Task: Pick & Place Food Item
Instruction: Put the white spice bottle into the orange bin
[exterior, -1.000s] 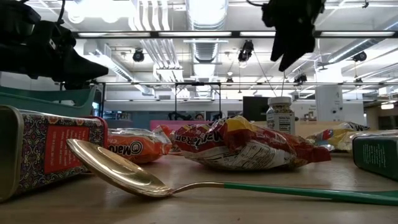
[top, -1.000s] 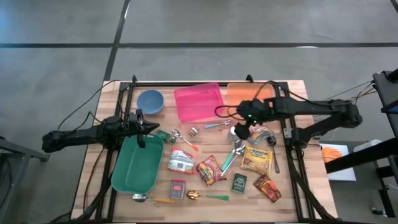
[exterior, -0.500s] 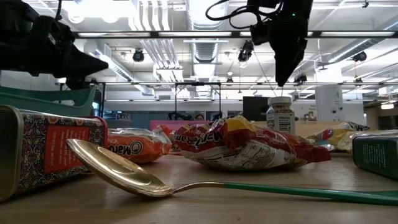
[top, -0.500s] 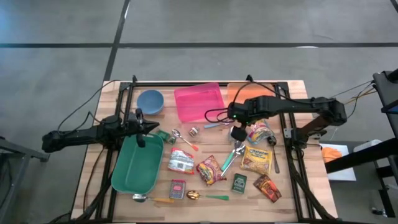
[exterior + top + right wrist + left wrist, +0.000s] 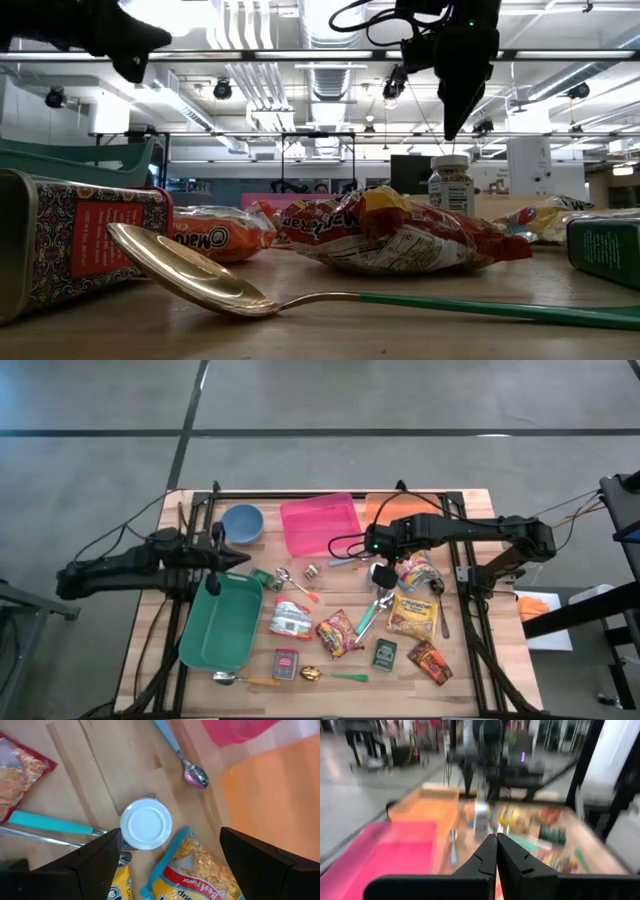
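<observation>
The right gripper [image 5: 380, 574] is hanging with its jaws spread wide and empty directly above a small white-capped bottle [image 5: 146, 825], which is standing upright on the surface [image 5: 470, 660] toward the right side, near the far edge. In the right wrist view the bottle's round white lid is sitting between the two dark fingers [image 5: 97, 860], with a yellow soup packet [image 5: 197, 870] just beside it, a teal-handled utensil [image 5: 47, 824] on its other side and a blue-handled spoon [image 5: 195, 776] nearby. In the low view the bottle is showing behind a red ramen packet [image 5: 400, 235], with the right gripper pointing down above it and not touching it. The left gripper [image 5: 232, 559] is closed on nothing and is hovering over the far end of the green tray [image 5: 215, 635] at the surface's left side, near the blue bowl [image 5: 241, 523]. A pink tray [image 5: 320, 525] and an orange tray [image 5: 385, 510] are lying along the far edge. A gold spoon with a green handle [image 5: 200, 280] is lying at the near edge beside a patterned tin [image 5: 80, 245].
</observation>
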Action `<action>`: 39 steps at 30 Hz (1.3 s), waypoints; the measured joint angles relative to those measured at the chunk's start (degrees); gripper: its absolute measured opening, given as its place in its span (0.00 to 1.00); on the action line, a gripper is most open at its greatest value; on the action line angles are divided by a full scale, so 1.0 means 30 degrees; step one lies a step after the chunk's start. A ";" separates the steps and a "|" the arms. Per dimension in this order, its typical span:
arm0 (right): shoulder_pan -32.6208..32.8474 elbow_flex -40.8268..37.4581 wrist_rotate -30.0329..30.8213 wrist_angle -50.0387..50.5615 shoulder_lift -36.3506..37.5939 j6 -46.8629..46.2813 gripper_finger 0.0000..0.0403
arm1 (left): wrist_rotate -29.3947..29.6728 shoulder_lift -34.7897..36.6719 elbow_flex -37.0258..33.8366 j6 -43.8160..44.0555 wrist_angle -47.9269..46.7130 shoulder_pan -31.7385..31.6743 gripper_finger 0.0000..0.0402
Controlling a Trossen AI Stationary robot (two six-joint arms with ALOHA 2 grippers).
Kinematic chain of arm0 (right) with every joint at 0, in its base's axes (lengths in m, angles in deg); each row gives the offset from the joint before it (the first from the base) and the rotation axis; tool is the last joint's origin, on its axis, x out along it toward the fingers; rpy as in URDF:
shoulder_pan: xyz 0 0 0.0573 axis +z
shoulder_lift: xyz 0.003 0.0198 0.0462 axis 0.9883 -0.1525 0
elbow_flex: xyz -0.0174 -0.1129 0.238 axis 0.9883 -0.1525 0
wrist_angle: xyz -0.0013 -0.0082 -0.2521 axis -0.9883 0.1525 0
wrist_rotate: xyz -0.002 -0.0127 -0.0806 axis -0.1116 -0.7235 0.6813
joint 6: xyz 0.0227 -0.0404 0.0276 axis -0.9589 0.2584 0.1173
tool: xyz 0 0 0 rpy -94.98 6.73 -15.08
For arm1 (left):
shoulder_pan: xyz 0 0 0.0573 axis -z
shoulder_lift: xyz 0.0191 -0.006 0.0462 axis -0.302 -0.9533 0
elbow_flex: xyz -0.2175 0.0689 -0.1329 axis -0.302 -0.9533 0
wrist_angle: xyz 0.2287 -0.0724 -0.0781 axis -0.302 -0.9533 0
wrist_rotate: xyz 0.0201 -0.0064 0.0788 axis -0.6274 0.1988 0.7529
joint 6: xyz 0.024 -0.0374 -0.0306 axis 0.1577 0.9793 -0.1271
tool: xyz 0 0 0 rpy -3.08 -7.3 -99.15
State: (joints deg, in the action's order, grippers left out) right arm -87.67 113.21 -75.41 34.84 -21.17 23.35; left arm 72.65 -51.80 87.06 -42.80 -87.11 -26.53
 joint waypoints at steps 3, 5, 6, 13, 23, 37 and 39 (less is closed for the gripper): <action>0.0013 -0.0019 -0.0236 -0.0086 -0.0013 0.0002 0.82 | -0.0001 -0.1986 0.0994 -0.0985 -0.0856 0.0000 0.03; 0.0015 -0.0016 -0.0270 -0.0260 -0.0138 0.0001 0.82 | -0.0001 -0.2949 0.1478 -0.1678 -0.0665 -0.0014 0.03; 0.0015 -0.0023 -0.0281 -0.0263 -0.0221 0.0002 0.82 | -0.0001 -0.3413 0.1710 -0.1904 -0.0541 -0.0015 0.03; 0.0005 -0.0029 -0.0297 -0.0336 -0.1210 0.0006 0.82 | 0.0062 -0.5129 0.3083 -0.2367 -0.0514 -0.0575 0.03; 0.0000 -0.0022 -0.0943 -0.0530 -0.1903 0.0072 0.82 | 0.0063 -0.5090 0.3048 -0.2344 -0.0694 -0.1325 0.03; -0.0197 -0.0824 -0.0768 -0.1475 -0.1945 0.0139 0.82 | 0.0057 -0.5105 0.3041 -0.2294 -0.0882 -0.1333 0.03; -0.0205 -0.1027 -0.0746 -0.1652 -0.1938 0.0139 0.82 | 0.0057 -0.5105 0.3041 -0.2294 -0.0882 -0.1333 0.03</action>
State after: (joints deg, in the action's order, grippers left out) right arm -88.28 110.13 -77.64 29.89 -26.98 23.77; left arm 72.82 -67.12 96.18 -49.68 -89.75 -30.53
